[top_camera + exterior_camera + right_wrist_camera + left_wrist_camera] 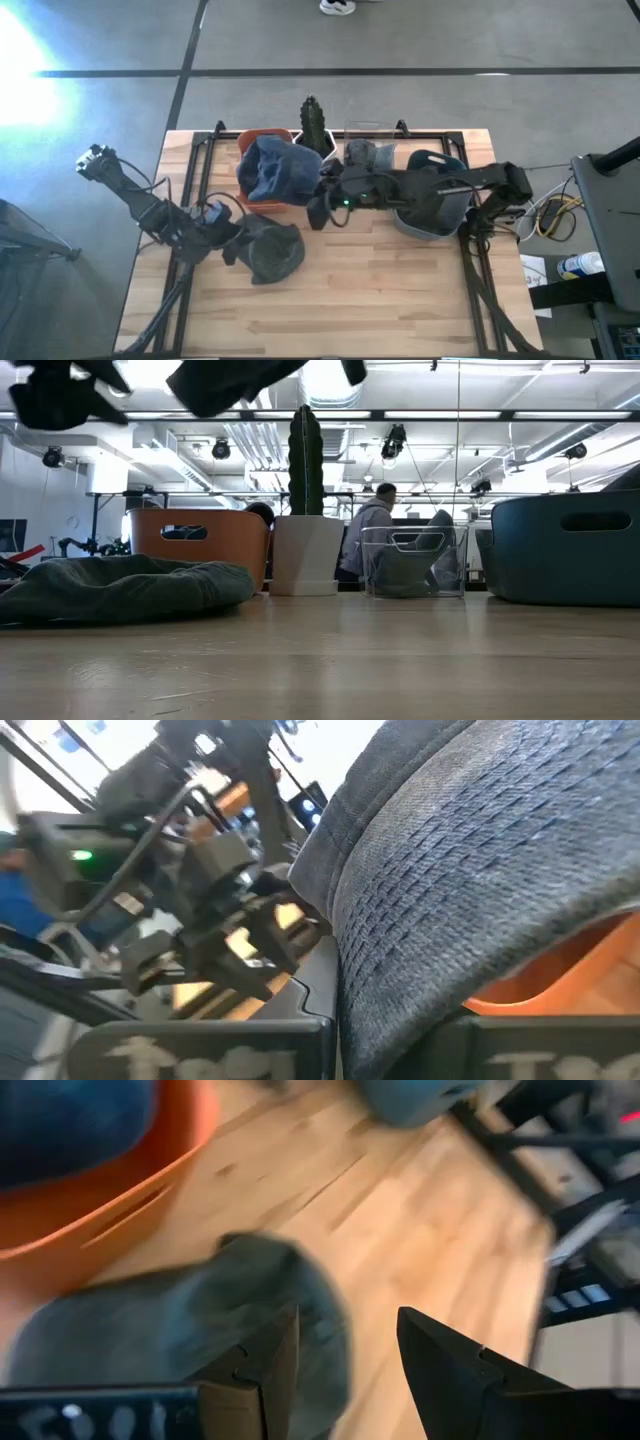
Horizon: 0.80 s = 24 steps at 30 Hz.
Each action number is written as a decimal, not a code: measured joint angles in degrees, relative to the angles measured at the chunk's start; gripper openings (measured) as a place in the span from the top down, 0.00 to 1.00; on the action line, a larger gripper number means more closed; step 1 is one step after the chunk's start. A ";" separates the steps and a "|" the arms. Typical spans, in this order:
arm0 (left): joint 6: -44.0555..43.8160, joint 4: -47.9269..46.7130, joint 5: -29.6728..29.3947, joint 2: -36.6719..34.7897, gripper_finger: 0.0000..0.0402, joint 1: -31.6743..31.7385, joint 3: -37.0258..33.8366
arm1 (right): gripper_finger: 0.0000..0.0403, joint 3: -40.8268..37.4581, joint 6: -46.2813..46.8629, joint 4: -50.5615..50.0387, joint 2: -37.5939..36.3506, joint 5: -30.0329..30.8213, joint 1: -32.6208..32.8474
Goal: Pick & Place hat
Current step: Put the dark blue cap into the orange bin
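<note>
The right gripper clamps the brim of one blue denim hat, held over the single orange bin. The left gripper, fingers parted and holding nothing, sits beside one dark green hat lying on the table. One cactus pot, one clear box and one teal bin stand along the back.

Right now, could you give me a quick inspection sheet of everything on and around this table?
Surface: wooden table, bare at the front.
Job's things: blue hat over orange bin; dark green hat flat on table.
Clutter: cactus pot, clear box, teal bin.
Grippers: right gripper shut on blue hat; left gripper at dark green hat, fingers open.
Cables: bundle off the right edge.
Surroundings: person seated behind.
</note>
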 joint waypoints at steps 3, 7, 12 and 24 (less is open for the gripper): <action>-1.35 -2.02 2.33 -0.32 0.59 -0.64 -0.02 | 0.97 3.16 -2.47 -0.55 4.09 -2.56 -2.03; 0.15 1.13 4.22 -1.39 0.59 -1.97 0.00 | 0.97 10.36 -3.58 -4.68 10.36 -5.80 -5.43; 0.17 1.43 4.09 -2.76 0.59 -4.59 1.73 | 0.97 21.97 -0.81 -13.10 20.01 -12.06 -10.34; 7.09 1.51 -1.31 -4.50 0.59 -7.58 7.04 | 0.97 42.25 8.92 -23.80 40.01 -23.62 -17.34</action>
